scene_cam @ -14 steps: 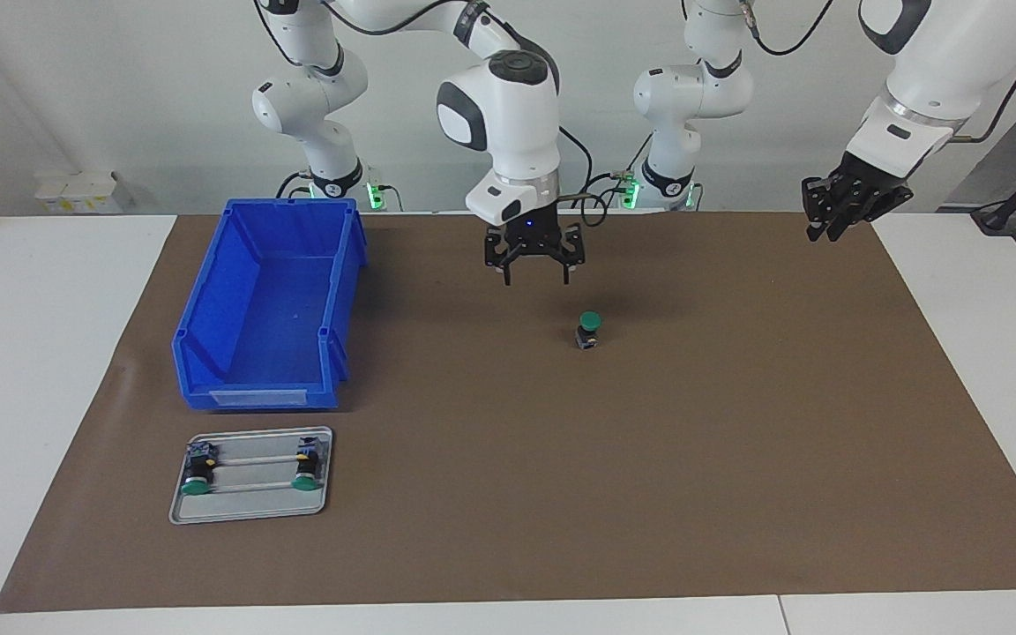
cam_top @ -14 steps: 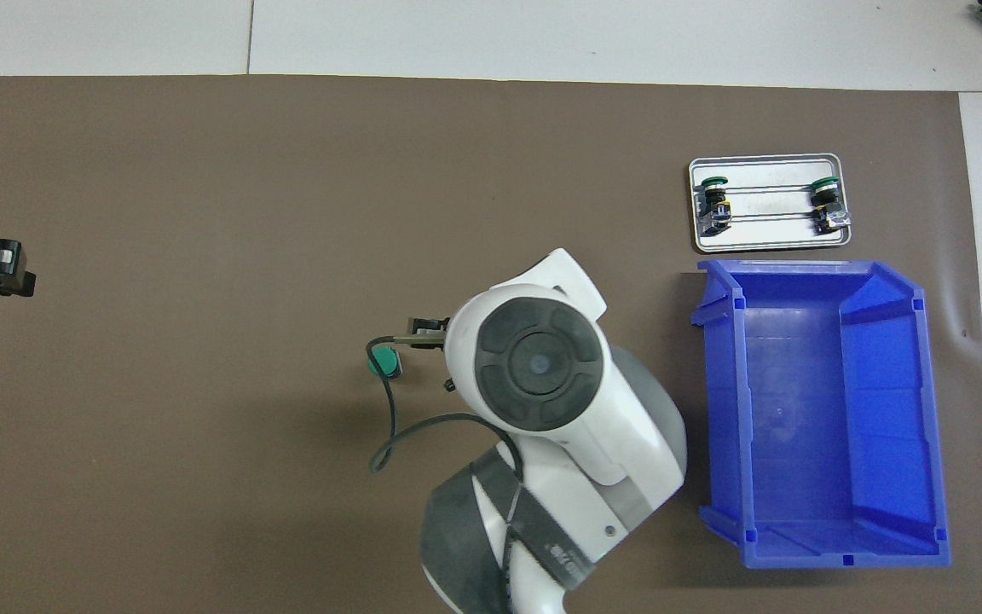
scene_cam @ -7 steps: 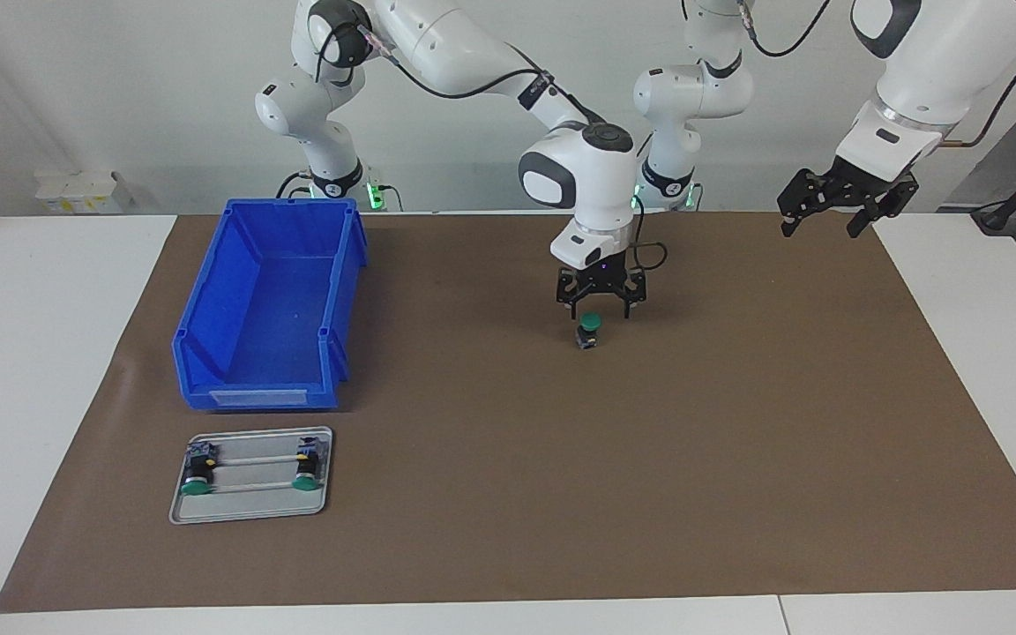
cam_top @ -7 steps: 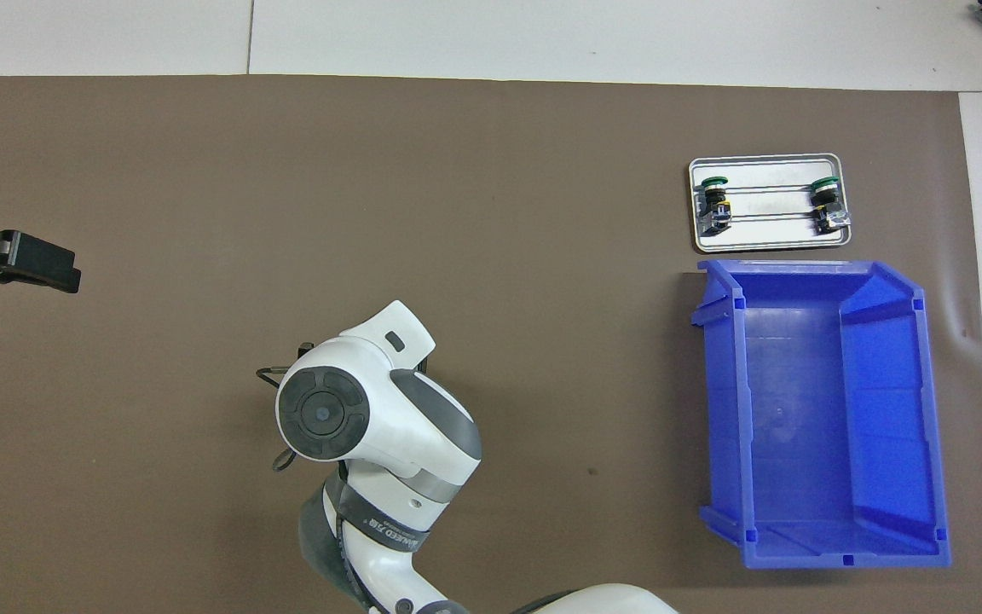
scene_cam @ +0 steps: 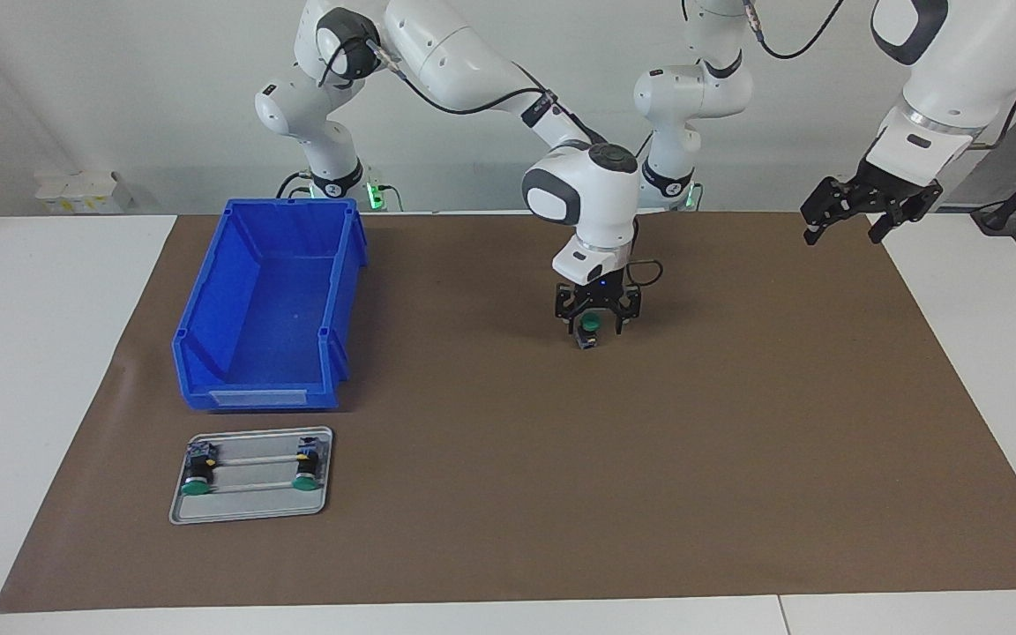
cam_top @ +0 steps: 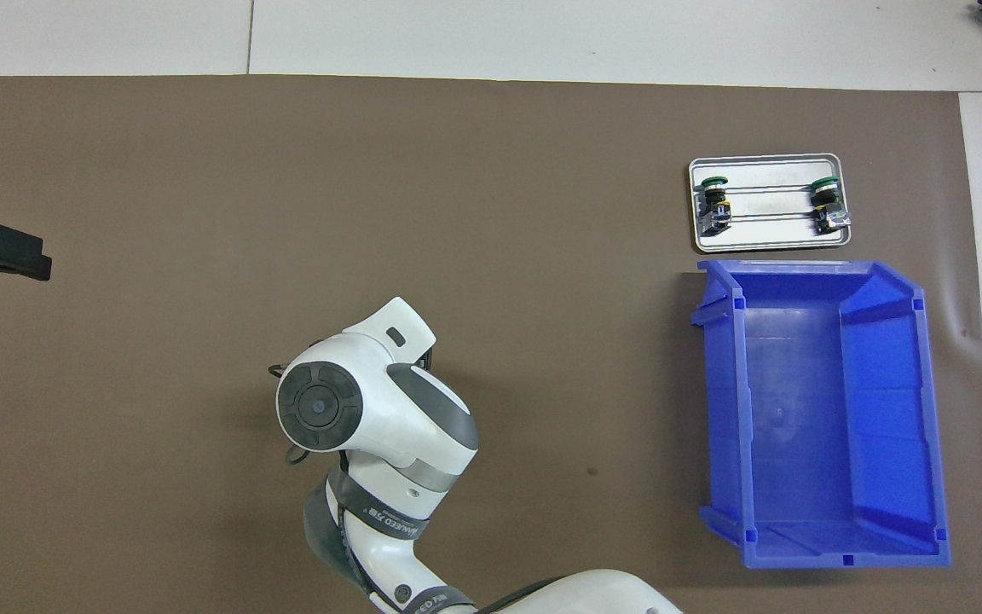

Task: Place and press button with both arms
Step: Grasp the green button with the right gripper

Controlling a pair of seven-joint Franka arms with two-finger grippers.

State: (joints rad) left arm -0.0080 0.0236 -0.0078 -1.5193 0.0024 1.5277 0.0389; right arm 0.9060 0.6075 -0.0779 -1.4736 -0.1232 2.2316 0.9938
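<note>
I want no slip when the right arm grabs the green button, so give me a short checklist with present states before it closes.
1. Button stands upright on the brown mat, green cap up: ok.
2. Right gripper is down around the button, fingers on either side: ok.
3. Firm grip on the button: not yet.
4. Left gripper is open, raised over the mat's edge at the left arm's end, away from the button: ok.
5. Blue bin and tray with two spare buttons lie apart from the grasp: ok.
</note>
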